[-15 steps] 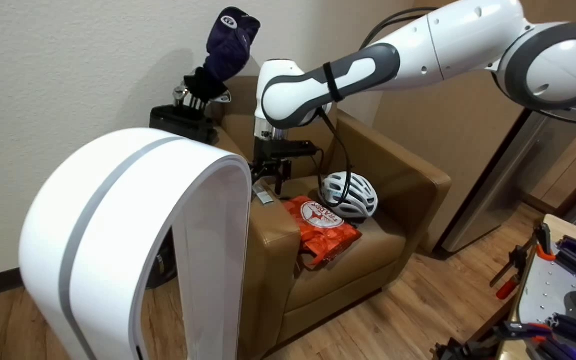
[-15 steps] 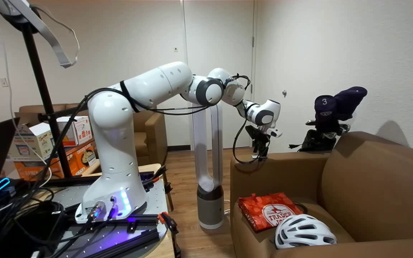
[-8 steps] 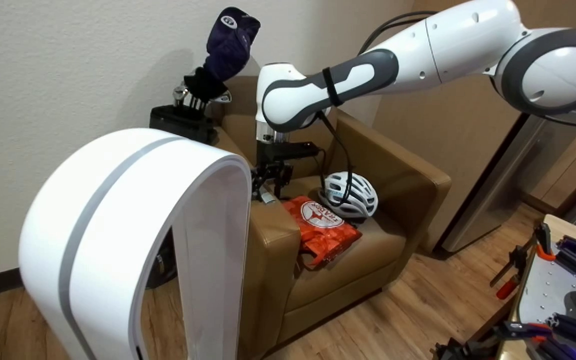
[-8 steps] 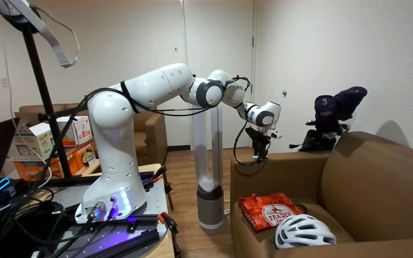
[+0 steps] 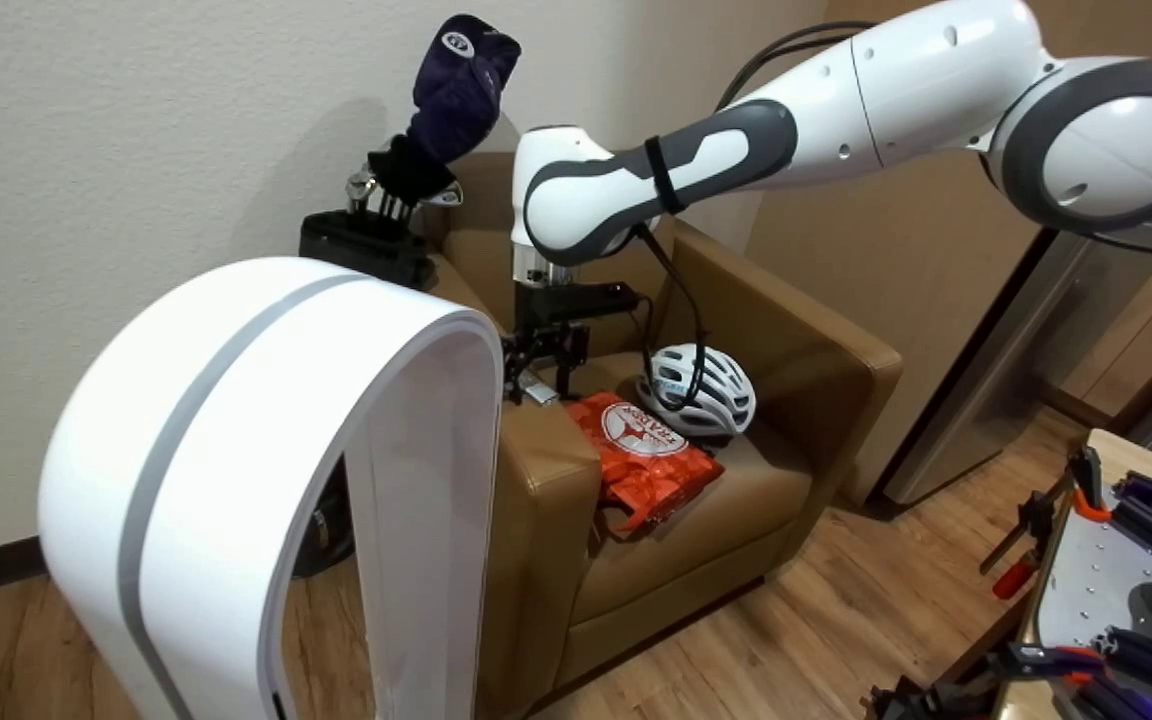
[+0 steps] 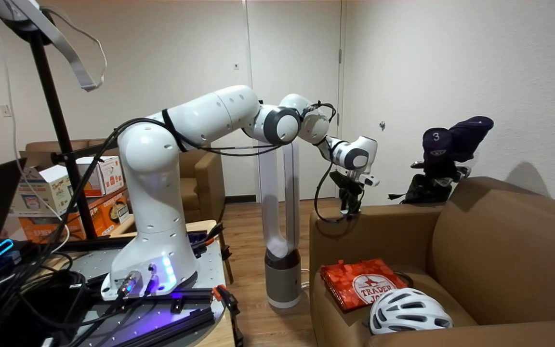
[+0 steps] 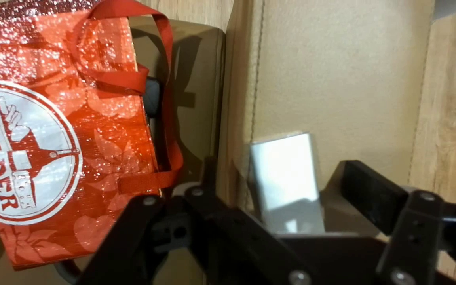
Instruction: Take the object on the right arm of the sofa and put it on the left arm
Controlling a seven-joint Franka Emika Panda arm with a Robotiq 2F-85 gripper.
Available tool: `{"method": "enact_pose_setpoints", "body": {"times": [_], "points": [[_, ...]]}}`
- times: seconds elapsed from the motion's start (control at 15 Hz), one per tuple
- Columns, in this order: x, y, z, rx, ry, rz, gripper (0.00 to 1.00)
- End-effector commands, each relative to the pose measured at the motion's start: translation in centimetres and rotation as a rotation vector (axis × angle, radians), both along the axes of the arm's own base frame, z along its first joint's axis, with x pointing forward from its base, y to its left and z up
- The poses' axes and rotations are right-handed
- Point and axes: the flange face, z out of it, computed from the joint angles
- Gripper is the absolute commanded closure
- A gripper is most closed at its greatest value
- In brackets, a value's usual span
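Worktop (image 7: 342,79) = flat top of the sofa arm (image 6: 378,236), the one beside the white loop-shaped fan (image 5: 256,410). The object (image 7: 285,170) — small, flat, pale, roughly rectangular — lies on it, nearer the front edge than the back; in the wrist view one corner meets the stitched seam along the inner edge. Gripper (image 7: 287,182) points down over it, fingers (image 7: 370,198) spread wide, one on each side of the object with a gap to both — nothing in its grasp. Object's near end is hidden behind the gripper body; can't tell if the fingers touch the worktop. Seat (image 5: 746,490) carries a red printed bag (image 6: 354,277) just past the inner edge, strap (image 7: 168,134) on the side facing that edge, and a white helmet (image 6: 410,311) beside the bag, farther from the worktop. Navy club covers (image 5: 466,90) stand near the back corner, beyond the outer edge.
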Motion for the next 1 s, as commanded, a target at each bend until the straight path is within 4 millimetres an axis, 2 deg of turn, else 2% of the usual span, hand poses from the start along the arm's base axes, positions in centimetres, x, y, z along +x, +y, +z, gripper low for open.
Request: {"method": "enact_pose_setpoints", "body": {"times": [0.0, 0.13, 0.47, 0.53, 0.6, 0.93], "points": [[0.2, 0.6, 0.3, -0.009, -0.006, 0.038, 0.00], [0.1, 1.2, 1.4, -0.017, -0.016, 0.082, 0.00], [0.0, 2.7, 2.2, -0.017, -0.038, 0.230, 0.00], [0.0, 2.7, 2.3, -0.018, -0.041, 0.254, 0.25], [0.0, 2.8, 2.4, -0.015, -0.043, 0.271, 0.26], [0.1, 2.8, 2.8, -0.020, -0.039, 0.336, 0.61]]}}
